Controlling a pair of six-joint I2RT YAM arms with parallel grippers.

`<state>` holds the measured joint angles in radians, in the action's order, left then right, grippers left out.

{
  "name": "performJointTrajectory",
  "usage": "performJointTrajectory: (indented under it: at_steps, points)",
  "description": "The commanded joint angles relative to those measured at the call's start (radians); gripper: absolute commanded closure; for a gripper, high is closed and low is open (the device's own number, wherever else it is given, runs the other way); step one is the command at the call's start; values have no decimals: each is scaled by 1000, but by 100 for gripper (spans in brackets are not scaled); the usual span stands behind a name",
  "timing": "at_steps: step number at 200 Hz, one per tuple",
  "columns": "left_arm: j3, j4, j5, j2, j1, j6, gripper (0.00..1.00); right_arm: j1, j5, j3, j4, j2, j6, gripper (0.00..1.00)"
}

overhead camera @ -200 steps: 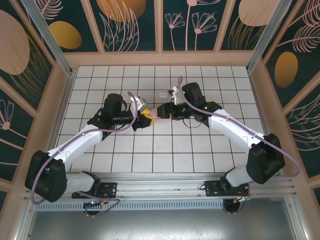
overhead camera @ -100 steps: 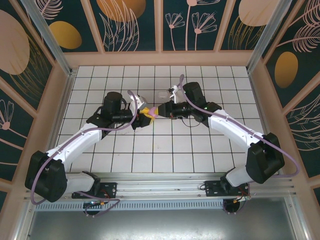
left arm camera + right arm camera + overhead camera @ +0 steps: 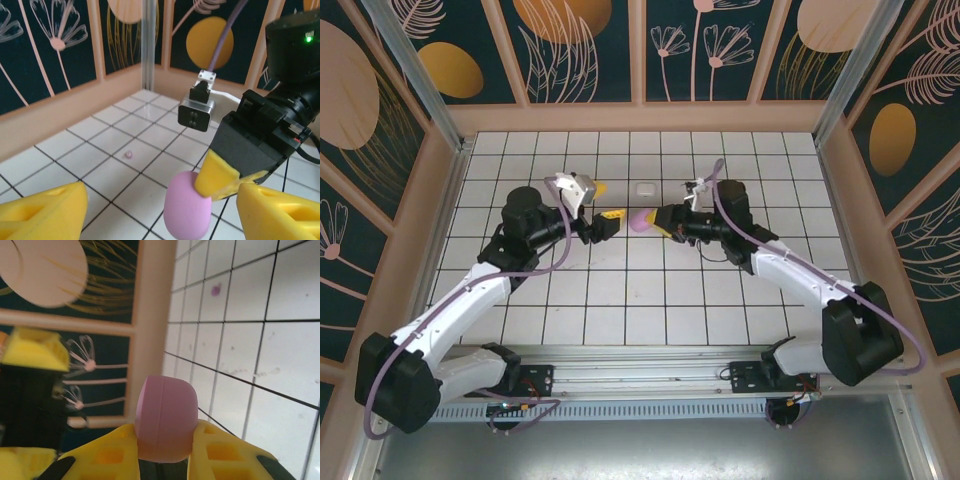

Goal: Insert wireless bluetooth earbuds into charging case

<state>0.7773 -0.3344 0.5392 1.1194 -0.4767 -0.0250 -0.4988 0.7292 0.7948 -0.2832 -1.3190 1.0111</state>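
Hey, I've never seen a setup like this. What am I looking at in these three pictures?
These are two white robot arms bolted to a tiled table. The wide picture looks down from above and behind them; the other two come from cameras on each wrist. Each arm ends in a two-fingered hand. The right hand is pinching a pink oval piece. The left hand faces it, open and empty. A small white object sits on the tiles just beyond them.

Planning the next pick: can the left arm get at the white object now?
Probably yes. The white object lies uncovered on the table, past the open, empty left tool. The right tool, shut on a pink oval piece, sits nearer the arms than the white object, beside that path, not across it.
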Motion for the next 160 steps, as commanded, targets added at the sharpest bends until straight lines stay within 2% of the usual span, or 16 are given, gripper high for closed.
performJointTrajectory:
  at_steps: [1,30,45,99,137,160]
  points:
    - [-100,-235,5,-40,10,-112,20,16,-6,-54,-229,43,176,84]
    - [-220,-510,70,-61,10,-265,19,15,13,-80,-325,35,261,84]
    - [-247,-585,95,-41,10,-316,18,12,13,-95,-374,36,306,85]
    - [-193,-661,258,128,10,-372,23,-30,-2,-82,-382,51,332,85]
    - [-163,-696,277,206,9,-363,30,-43,-10,-69,-372,64,339,85]
    - [-139,-659,267,236,9,-336,36,-43,-11,-60,-365,72,342,85]
